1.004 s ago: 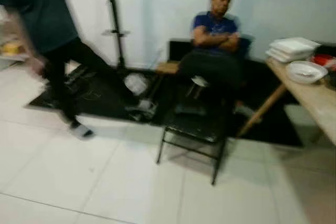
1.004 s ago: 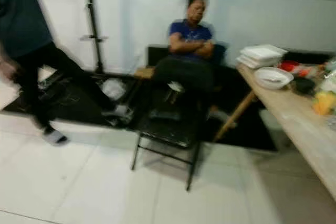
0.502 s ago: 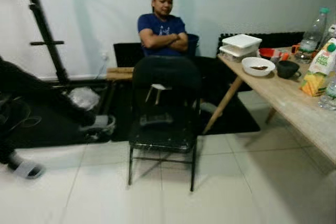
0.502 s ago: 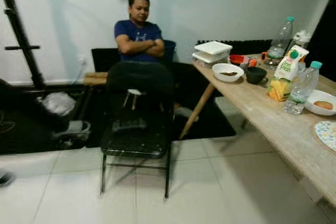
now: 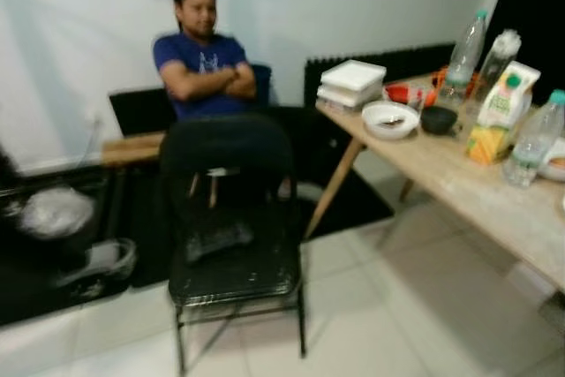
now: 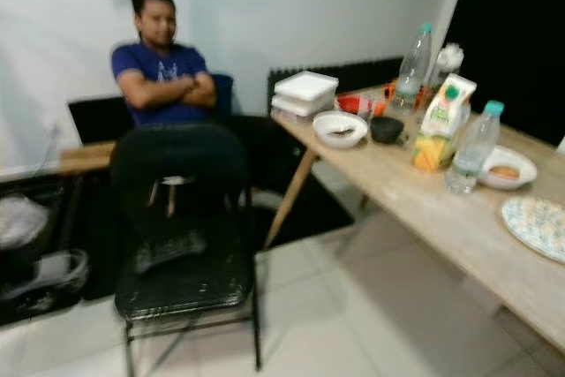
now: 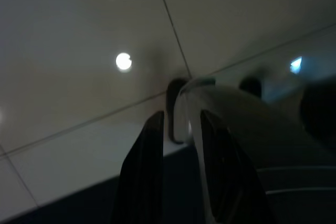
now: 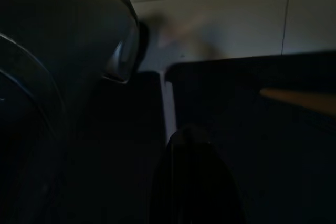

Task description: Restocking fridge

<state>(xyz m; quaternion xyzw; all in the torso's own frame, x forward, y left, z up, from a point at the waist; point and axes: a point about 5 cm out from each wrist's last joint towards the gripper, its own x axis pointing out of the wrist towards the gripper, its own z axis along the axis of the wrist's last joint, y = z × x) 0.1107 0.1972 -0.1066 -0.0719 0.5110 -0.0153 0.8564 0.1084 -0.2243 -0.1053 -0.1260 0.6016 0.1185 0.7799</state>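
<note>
The view has swung to the right over the last second: the walking person who filled the left side has gone from sight, and the wooden table [image 6: 415, 196] now takes up the right half. That is the camera turning, not the things moving, so I judge the robot is still searching the room for what it must restock.

On the table stand a juice carton [image 6: 441, 121], 2 water bottles, the near one [image 6: 472, 147] just beside the carton and the tall one [image 6: 411, 66] further back, plus a white bowl [image 6: 340, 128], a dark cup [image 6: 387, 129], stacked white boxes [image 6: 305, 94] and a patterned plate [image 6: 538, 225]. These look like the likely goods (no fridge can be seen yet). A black folding chair [image 6: 181, 245] stands between the robot and a seated person [image 6: 163, 72] with folded arms.

The left gripper [image 7: 178, 129] hangs over the tiled floor, fingers a little apart and holding nothing. The right gripper [image 8: 191, 182] is too dark; I cannot tell its state.
</note>
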